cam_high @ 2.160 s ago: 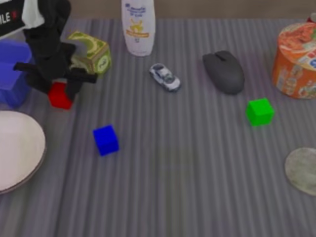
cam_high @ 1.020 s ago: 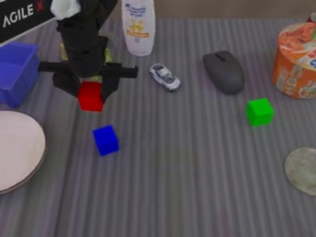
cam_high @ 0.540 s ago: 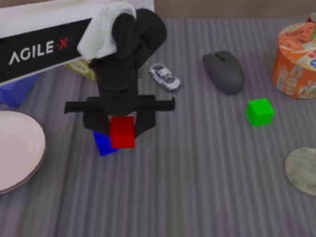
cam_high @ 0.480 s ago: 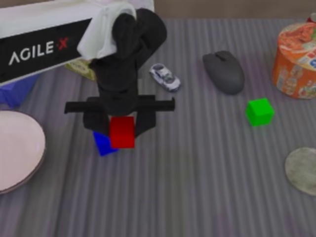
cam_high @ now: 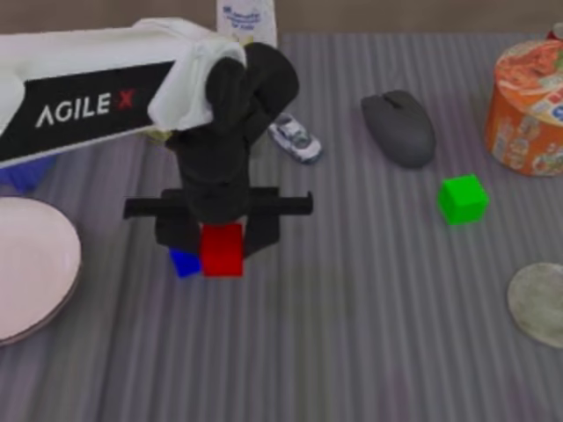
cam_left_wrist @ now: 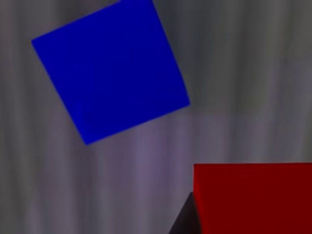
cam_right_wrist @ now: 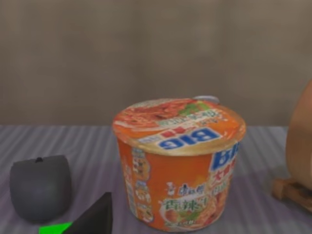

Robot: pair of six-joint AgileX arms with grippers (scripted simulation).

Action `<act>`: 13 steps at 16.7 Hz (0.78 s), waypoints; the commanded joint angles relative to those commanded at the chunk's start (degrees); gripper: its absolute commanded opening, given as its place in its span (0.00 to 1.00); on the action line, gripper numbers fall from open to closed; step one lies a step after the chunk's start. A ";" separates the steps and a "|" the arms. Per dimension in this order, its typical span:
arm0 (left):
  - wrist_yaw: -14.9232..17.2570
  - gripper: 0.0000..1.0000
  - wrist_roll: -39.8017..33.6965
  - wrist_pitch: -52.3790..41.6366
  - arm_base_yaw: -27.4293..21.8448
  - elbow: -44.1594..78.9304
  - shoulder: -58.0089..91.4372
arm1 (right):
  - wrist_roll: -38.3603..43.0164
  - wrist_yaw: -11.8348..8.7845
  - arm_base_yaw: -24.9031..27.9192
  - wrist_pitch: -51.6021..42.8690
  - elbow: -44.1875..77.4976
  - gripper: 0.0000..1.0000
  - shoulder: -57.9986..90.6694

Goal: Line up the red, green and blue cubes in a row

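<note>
The left gripper (cam_high: pixel 220 237) is positioned over the left-centre area of the table (cam_high: pixel 352 334), with its arm extending in from the left edge. The fingers are closed against two opposite sides of the red cube (cam_high: pixel 222 250). From above it cannot be told whether the cube rests on the surface or is held clear of it.

The blue cube (cam_high: pixel 184 262) lies just to the left of the red cube and is largely covered by the gripper in the top view. The left wrist view shows the blue cube (cam_left_wrist: pixel 111 68) rotated relative to the red cube (cam_left_wrist: pixel 253 197), with a strip of table surface visible between them; a dark fingertip (cam_left_wrist: pixel 184 219) sits against the side of the red cube.

The green cube (cam_high: pixel 463 198) stands alone at the right of the table, well apart from the other two cubes and near of the computer mouse (cam_high: pixel 399 127).

The right gripper does not appear in the top view. Its wrist view shows one dark finger (cam_right_wrist: pixel 95 218) at the frame edge, beside the instant noodle cup (cam_right_wrist: pixel 179 163), the mouse (cam_right_wrist: pixel 40 186) and a sliver of the green cube (cam_right_wrist: pixel 54 227). The finger opening cannot be determined.

Other items: toy car (cam_high: pixel 295 138), white plate (cam_high: pixel 35 264), lotion bottle (cam_high: pixel 246 18).
</note>
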 joint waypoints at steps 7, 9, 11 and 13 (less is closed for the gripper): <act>0.20 0.00 -0.34 8.28 0.33 -5.80 2.53 | 0.00 0.00 0.00 0.00 0.00 1.00 0.00; 0.20 0.08 -0.34 8.28 0.33 -5.80 2.53 | 0.00 0.00 0.00 0.00 0.00 1.00 0.00; 0.20 0.23 -0.34 8.28 0.33 -5.80 2.53 | 0.00 0.00 0.00 0.00 0.00 1.00 0.00; 0.20 0.38 -0.34 8.28 0.33 -5.80 2.53 | 0.00 0.00 0.00 0.00 0.00 1.00 0.00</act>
